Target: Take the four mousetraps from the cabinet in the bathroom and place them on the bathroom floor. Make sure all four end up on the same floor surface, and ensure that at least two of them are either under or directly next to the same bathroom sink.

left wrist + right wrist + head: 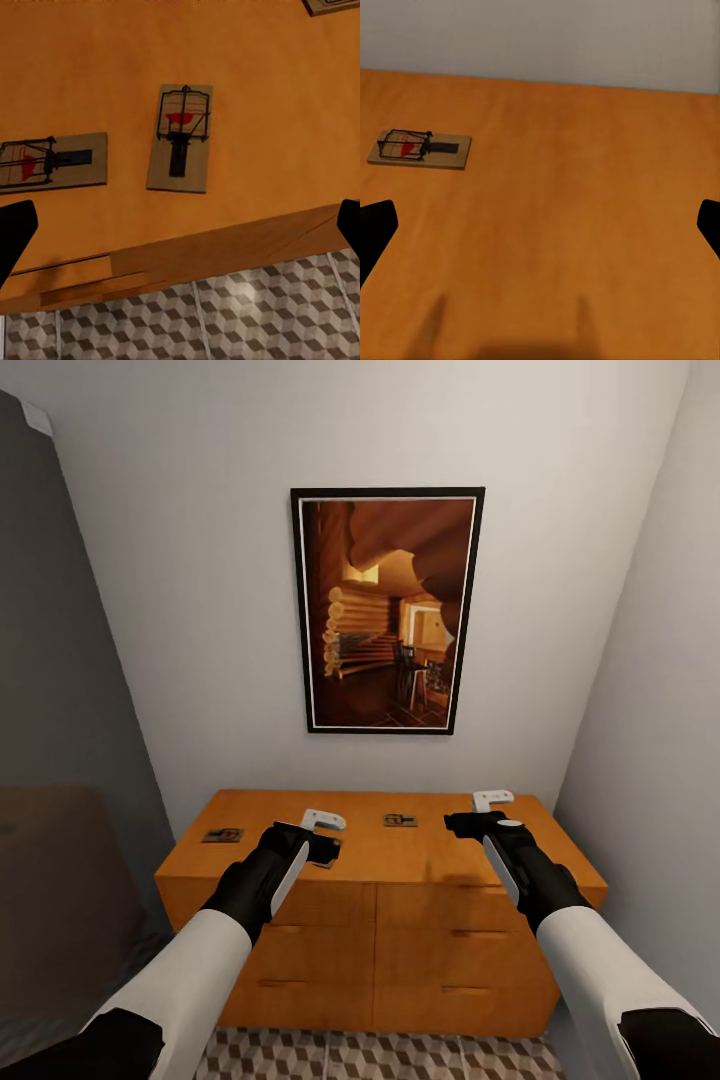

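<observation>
Against the far wall, under a framed picture (386,610) of a timber interior: orange-brown cabinet (380,920), flat top, drawer fronts with slim bar handles.

On the cabinet top, left to right in the head view:
- mousetrap (222,835) near the left end, lying flat;
- left gripper (322,836) hovering over the front part of the top, jaws spread wide, nothing between them; second mousetrap (180,138) flat on the wood beneath it in the left wrist view, lengthwise toward the front edge, with another mousetrap (51,160) just beside it and a corner of another at the frame edge;
- mousetrap (400,820) near the middle, towards the back, lying flat;
- right gripper (482,812) above the right part of the top, jaws spread, empty; bare wood below it, the middle mousetrap (420,149) well off to one side in the right wrist view.

Below the cabinet front: strip of cube-patterned tile floor (380,1058).

Far left: dark grey panel (50,690).
</observation>
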`<state>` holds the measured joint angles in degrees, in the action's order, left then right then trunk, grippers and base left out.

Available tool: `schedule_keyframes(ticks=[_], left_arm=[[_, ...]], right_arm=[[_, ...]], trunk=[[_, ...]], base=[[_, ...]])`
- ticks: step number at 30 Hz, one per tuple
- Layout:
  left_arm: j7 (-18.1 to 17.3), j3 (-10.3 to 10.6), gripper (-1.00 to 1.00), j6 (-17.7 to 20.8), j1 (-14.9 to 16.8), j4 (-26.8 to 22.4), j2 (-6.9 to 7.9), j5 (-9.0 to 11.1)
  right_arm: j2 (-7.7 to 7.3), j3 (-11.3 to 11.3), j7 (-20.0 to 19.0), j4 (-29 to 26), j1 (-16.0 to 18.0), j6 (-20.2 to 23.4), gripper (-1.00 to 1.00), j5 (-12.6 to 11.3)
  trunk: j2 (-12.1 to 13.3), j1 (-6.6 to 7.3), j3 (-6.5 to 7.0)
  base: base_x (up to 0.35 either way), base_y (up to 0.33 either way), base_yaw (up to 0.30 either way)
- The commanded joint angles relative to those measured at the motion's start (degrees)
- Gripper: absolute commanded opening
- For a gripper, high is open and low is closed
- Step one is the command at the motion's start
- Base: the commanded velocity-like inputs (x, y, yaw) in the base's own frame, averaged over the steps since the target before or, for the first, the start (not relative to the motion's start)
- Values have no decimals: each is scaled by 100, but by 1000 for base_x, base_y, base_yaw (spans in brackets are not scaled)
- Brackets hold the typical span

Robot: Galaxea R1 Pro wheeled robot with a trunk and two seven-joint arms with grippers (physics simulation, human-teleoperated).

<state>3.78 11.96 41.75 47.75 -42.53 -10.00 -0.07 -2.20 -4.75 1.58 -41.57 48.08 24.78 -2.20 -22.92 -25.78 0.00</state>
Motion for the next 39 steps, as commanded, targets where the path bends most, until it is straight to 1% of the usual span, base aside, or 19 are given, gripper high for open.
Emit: schedule_keyframes(ticks=[1, 7, 15, 18, 25, 33, 39], left_arm=[[0, 0, 100, 0, 1, 1, 0, 0], [2, -1, 100, 0, 4, 9, 0, 40], [7, -1, 100, 0, 3, 21, 0, 222], [8, -1, 100, -3, 4, 24, 0, 247], [16, -1, 100, -8, 5, 32, 0, 269], [17, -1, 100, -9, 6, 40, 0, 276], [17, -1, 100, -9, 5, 42, 0, 278]], right_arm=[[0, 0, 0, 0, 0, 0, 100, 0], [0, 0, 0, 2, 0, 1, 100, 0], [0, -2, 0, 11, 0, -1, 100, 0], [0, -1, 0, 14, 0, -2, 100, 0], [0, -3, 0, 17, 0, -6, 100, 0], [-1, -8, 0, 18, 0, -8, 100, 0], [0, -5, 0, 18, 0, -6, 100, 0]], trunk=[[0, 0, 0], [0, 0, 0], [0, 0, 0], [0, 0, 0], [0, 0, 0], [0, 0, 0], [0, 0, 0]], base=[[10, 0, 0], [144, 0, 0], [176, 0, 0], [43, 0, 0], [19, -3, 0], [124, -101, 0], [30, -26, 0]])
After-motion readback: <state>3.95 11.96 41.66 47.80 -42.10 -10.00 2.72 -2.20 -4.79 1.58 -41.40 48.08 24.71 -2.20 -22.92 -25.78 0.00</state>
